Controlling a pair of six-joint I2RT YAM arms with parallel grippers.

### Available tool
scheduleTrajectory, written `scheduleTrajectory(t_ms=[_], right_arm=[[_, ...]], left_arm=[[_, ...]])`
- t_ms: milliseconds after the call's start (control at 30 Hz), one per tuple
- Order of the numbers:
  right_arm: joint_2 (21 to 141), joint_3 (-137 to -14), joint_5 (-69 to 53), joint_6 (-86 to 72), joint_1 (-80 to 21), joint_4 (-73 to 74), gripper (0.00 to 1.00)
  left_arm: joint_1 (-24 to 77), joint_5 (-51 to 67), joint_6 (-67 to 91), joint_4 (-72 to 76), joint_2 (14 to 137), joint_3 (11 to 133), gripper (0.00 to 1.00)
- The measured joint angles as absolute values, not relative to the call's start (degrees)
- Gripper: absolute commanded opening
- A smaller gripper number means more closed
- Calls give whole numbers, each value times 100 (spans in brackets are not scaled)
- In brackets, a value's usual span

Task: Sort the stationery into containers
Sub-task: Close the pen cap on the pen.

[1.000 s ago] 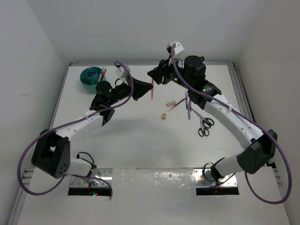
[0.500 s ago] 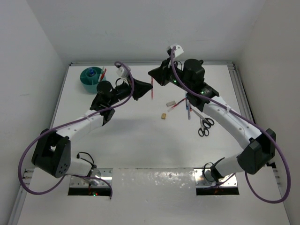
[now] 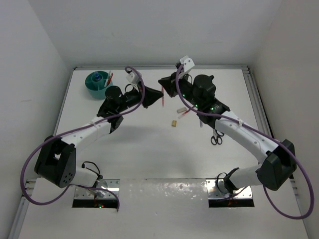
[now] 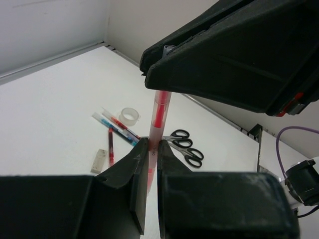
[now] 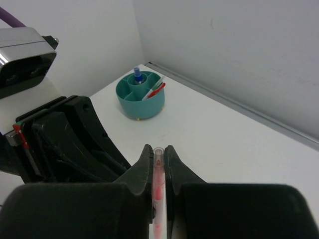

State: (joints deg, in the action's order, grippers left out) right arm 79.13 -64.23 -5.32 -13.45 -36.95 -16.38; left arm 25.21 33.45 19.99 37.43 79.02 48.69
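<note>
Teal tub [image 3: 98,83] with inner dividers; blue-capped bottle [image 5: 137,74] upright in one compartment, a red-and-white pen [image 5: 155,89] leaning in another. So, sorting judged part done.

Just right of the tub, raised off the table [image 3: 139,149]: left gripper [image 3: 159,95], fingers pressed together on the lower part of a red pen [image 4: 159,112]. Pen held near upright in the air, not on the table and not in the tub.

On the far side of the pen from the tub: right gripper [image 3: 163,83], pinched tight on the same pen's upper end, shaft seen running down between its fingers in the right wrist view. Both grips on one pen at once, read as a hand-over: loose items well right of the tub, within the right arm's side; tub on the left arm's side. Likely next need: one grip released before any carry, else pen bent or pulled between the arms.

Further right of the tub, flat on the table: tan eraser block [image 3: 174,123], loose pens [image 4: 117,127], white tape roll [image 4: 128,116], black-handled scissors [image 3: 217,135]. All unsorted.
</note>
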Motion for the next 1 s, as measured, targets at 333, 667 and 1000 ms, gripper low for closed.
scheduleTrajectory(t_ms=[333,667,1000], right_arm=[[7913,-6410,-432,-1085,-3771,-1643,0],[7793,-5546,-211,-1011,-3758,-1800,0],[8044,-4947,-338,-1160,-3920,-1052,0]], left_arm=[[2519,3339,1850,3726,7907,4869,0],[2381,3164,1623,3972,8018,4987,0],[2281,3024,1634,4659,7977,5288,0]])
